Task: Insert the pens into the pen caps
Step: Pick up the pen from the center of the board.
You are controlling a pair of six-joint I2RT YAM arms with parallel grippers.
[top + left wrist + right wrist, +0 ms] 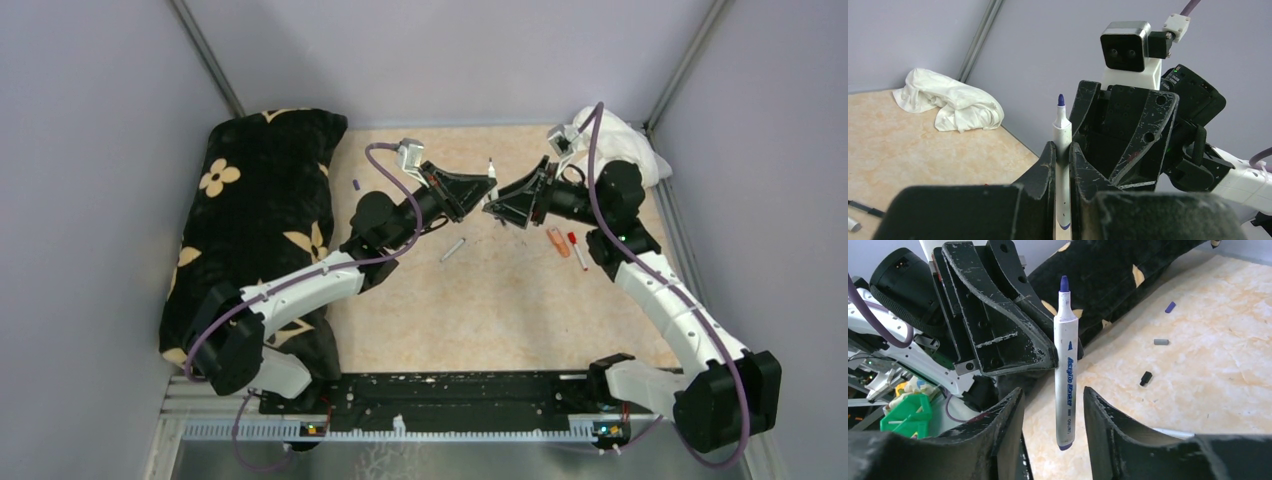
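White marker pen, purple tip bare & pointing up, stands upright in the air over the middle of the bench, nearer its far edge. My left hand is clamped on the barrel approx. halfway up, fingers pressed to both sides. My right hand faces it from the opp. side, fingers spread, the pen's lower barrel between them w/ a gap each side, not touching as far as I can tell.

On the bench toward the left edge: purple cap farthest out, then grey cap, then black cap, all apart from each other. A grey pen lies near the bench middle. Toward the right edge an orange highlighter lies just beside a red-tipped pen.

White cloth is bunched in the far right corner. Black cushion w/ pale flowers runs along the left edge.
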